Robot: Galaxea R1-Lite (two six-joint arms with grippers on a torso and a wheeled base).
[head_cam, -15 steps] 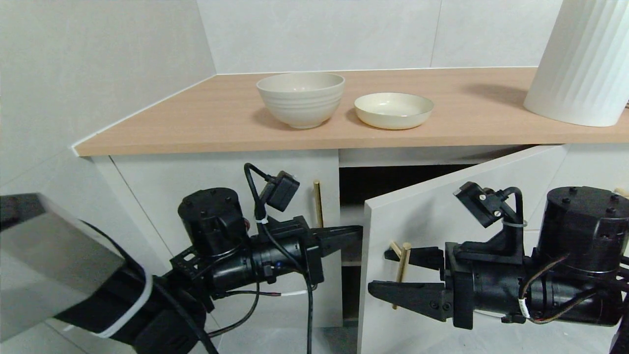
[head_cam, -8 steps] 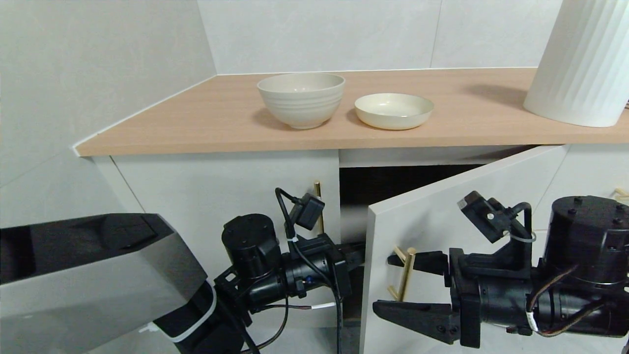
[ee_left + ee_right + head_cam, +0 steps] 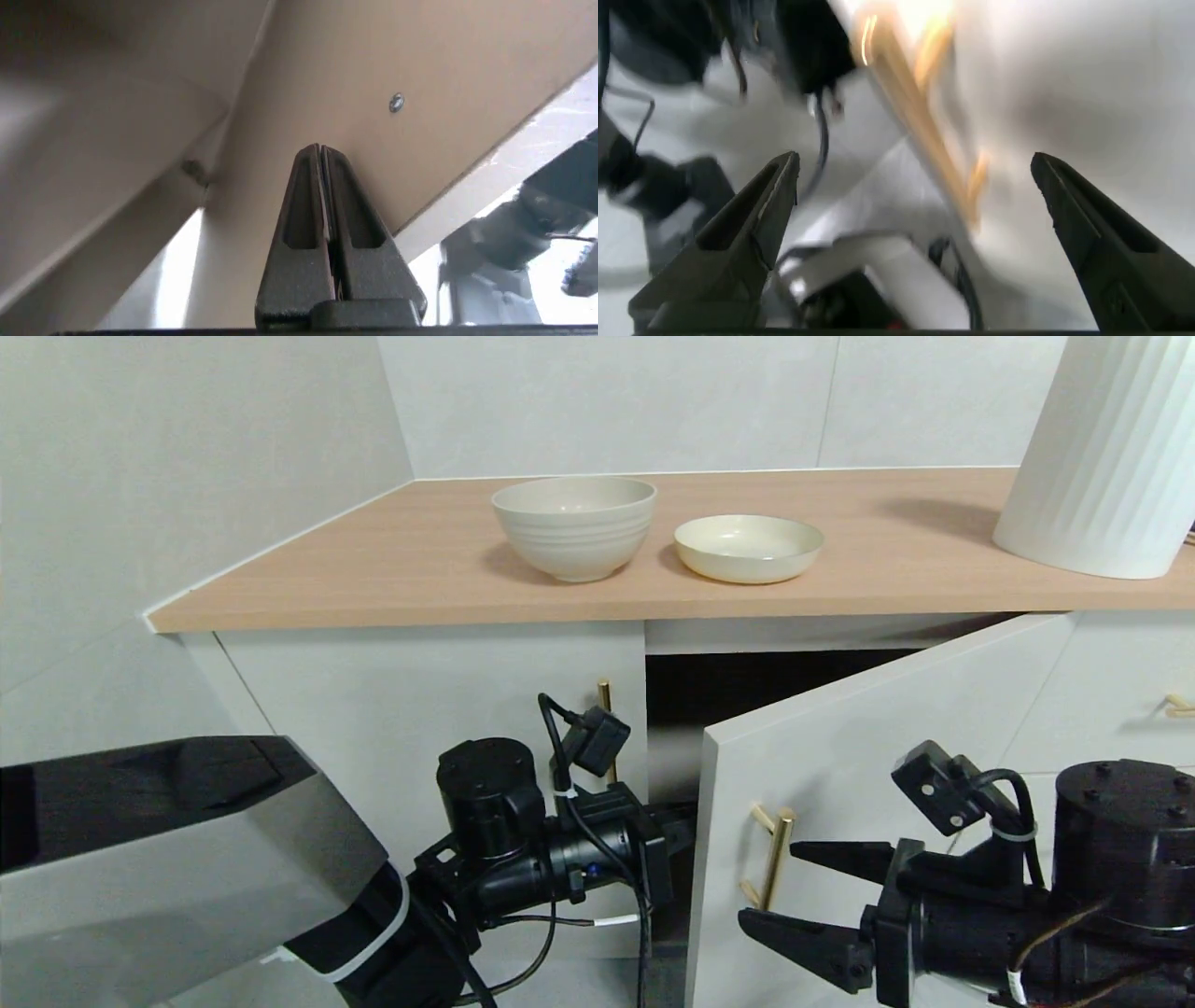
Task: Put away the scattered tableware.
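Bowl [image 3: 571, 525]: cream, ribbed, upright on the wooden countertop [image 3: 373, 581], towards the robot's left.
Shallow dish [image 3: 749, 546]: cream, upright on the same countertop, just beside the bowl on its right; the two stand apart.
Ribbed white vessel [image 3: 1106, 457]: at the far right of the countertop, well apart from the dish.
Cabinet door [image 3: 868, 737]: below the countertop, swung partly open, dark opening behind it.
Brass handle [image 3: 773, 859]: vertical bar near the free edge of the open door.
Closed door [image 3: 420, 700]: left of the opening.
Left gripper [image 3: 686, 821]: low, level, pointing into the gap at the open door's free edge. Fingers [image 3: 304, 201] pressed together with nothing between them. In the left wrist view the gripper [image 3: 320, 187] points at a pale panel [image 3: 448, 84] bearing one screw [image 3: 396, 103]; contact cannot be determined.
Right gripper [image 3: 767, 884]: low, before the open door's outer face, jaws spread wide, nothing held. Tips lie just beside the brass handle; in the right wrist view the gripper [image 3: 913, 161] has the blurred handle [image 3: 915, 121] ahead of its gap.
Tableware relative to grippers: bowl and dish both well above and clear of either gripper.
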